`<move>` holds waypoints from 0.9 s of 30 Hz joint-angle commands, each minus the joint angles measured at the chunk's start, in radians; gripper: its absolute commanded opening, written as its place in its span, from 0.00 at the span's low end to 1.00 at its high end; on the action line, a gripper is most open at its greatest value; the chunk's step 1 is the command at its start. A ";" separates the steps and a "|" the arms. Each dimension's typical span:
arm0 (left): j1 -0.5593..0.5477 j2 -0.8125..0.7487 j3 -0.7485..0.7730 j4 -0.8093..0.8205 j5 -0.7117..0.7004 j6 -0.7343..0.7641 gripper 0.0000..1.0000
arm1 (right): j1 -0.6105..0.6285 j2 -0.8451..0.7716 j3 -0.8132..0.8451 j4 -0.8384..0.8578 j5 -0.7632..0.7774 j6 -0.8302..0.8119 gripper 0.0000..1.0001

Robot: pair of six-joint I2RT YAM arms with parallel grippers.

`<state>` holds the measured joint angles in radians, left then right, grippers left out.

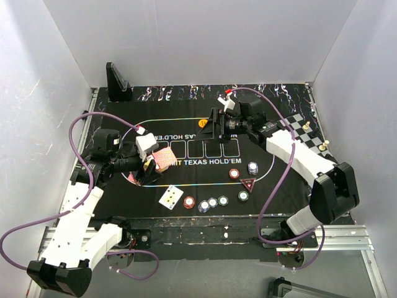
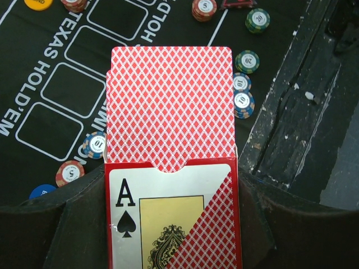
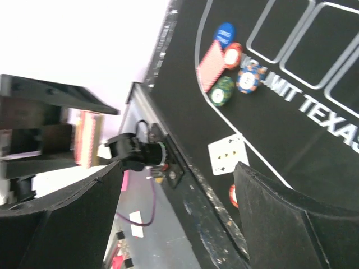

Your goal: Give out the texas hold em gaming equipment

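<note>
Holding the card box (image 2: 168, 224) above the mat (image 1: 186, 180) at about 9 o'clock, my left jaws are clamped on its two sides. The red-backed cards (image 2: 171, 106) stand half out of its open top. One face-up card (image 1: 170, 197) lies flat on the mat at roughly 7 o'clock, just left of a row of chips (image 1: 213, 202) along the 6 o'clock edge.

Further right, around 4 o'clock, the triangular marker (image 1: 248, 184) sits among a red chip (image 1: 234, 174), a blue-and-white chip (image 1: 252, 167) and a green chip (image 1: 243, 196). A few more chips (image 2: 92, 144) lie on the mat below the box, in the left wrist view. A lone orange chip (image 1: 203, 124) rests at 12 o'clock.

My right jaws hang just beside that orange chip. They are spread wide with nothing between them.

The printed card frames down the middle of the mat look bare. I judge the job barely started: two cards are out, the rest of the deck sits in its box, and most chips are bunched on the near side. The chessboard (image 1: 302, 127) at 2 o'clock on the desk (image 1: 186, 233) is none of my concern.
</note>
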<state>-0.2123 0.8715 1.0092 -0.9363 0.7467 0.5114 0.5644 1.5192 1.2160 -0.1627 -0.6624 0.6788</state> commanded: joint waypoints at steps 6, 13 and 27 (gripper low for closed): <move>0.001 0.070 0.069 -0.079 0.086 0.213 0.00 | 0.110 -0.004 0.002 0.344 -0.200 0.228 0.88; -0.010 0.127 0.115 -0.068 0.080 0.236 0.00 | 0.196 0.084 0.065 0.276 -0.177 0.208 0.89; -0.030 0.124 0.134 -0.038 0.069 0.233 0.00 | 0.256 0.225 0.165 0.270 -0.143 0.249 0.89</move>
<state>-0.2379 1.0138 1.1030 -1.0077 0.7933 0.7330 0.8181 1.7432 1.3415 0.0727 -0.8032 0.9047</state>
